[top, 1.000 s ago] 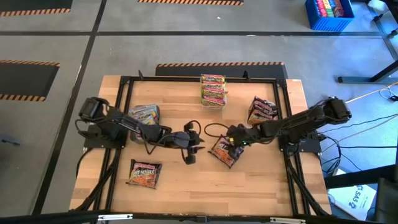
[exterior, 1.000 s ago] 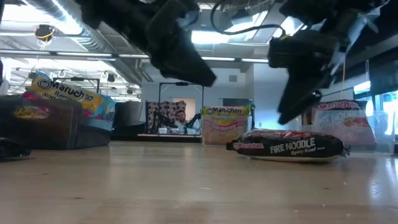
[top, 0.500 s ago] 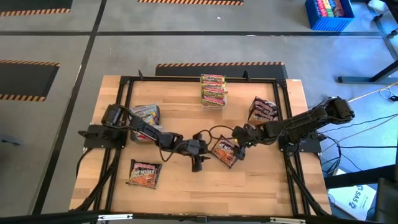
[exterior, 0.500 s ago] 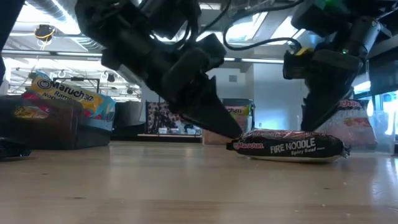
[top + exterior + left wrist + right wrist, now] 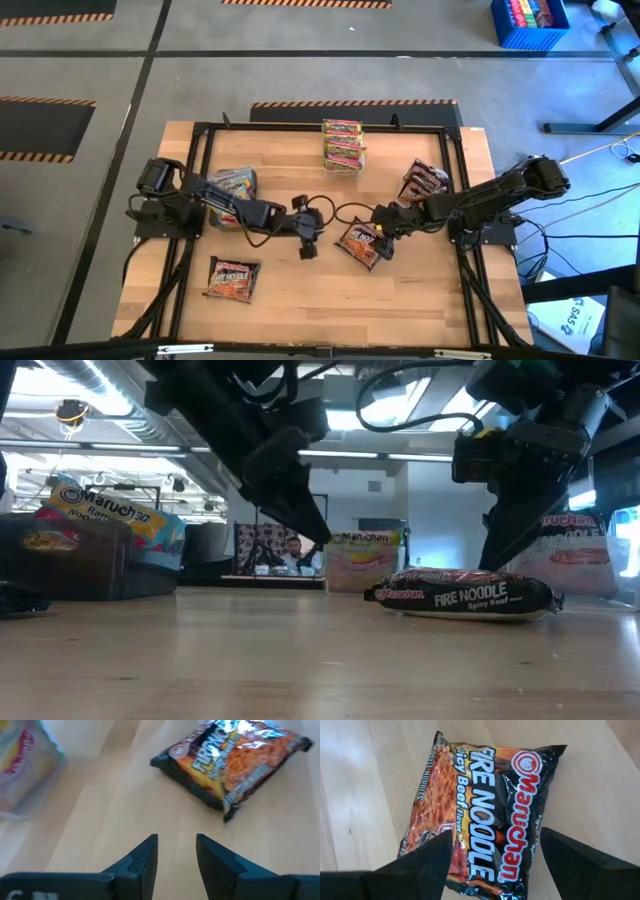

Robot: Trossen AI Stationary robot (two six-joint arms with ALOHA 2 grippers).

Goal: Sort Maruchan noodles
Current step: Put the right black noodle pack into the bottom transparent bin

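Observation:
A dark Fire Noodle packet (image 5: 358, 243) lies flat on the wooden table near its middle. It also shows in the low view (image 5: 465, 595) and the right wrist view (image 5: 490, 810). My right gripper (image 5: 497, 865) is open, slanting down over the packet's right end, one finger over each side of it (image 5: 377, 230). My left gripper (image 5: 176, 847) is open by a narrow gap and empty. It hangs above the bare table just left of the packet (image 5: 306, 245), which lies ahead of it in the left wrist view (image 5: 230, 762). My right gripper stands open over the packet's end with the Maruchan logo (image 5: 520, 845), slanting down from the table's right. In the low view its fingertips (image 5: 492, 560) reach down to the packet's top line. I cannot tell whether they touch it.
A second Fire Noodle packet (image 5: 232, 278) lies near the front left. Yellow-green packets (image 5: 342, 145) are stacked at the far edge, more packets (image 5: 232, 185) at the left and dark ones (image 5: 422, 178) at the right. A black frame (image 5: 200, 135) rims the table.
My left gripper went right and down until its tips were low over the table beside the packet, then drew back left and rose clear. My right gripper has come down closer over the packet. The packet has stayed where it was.

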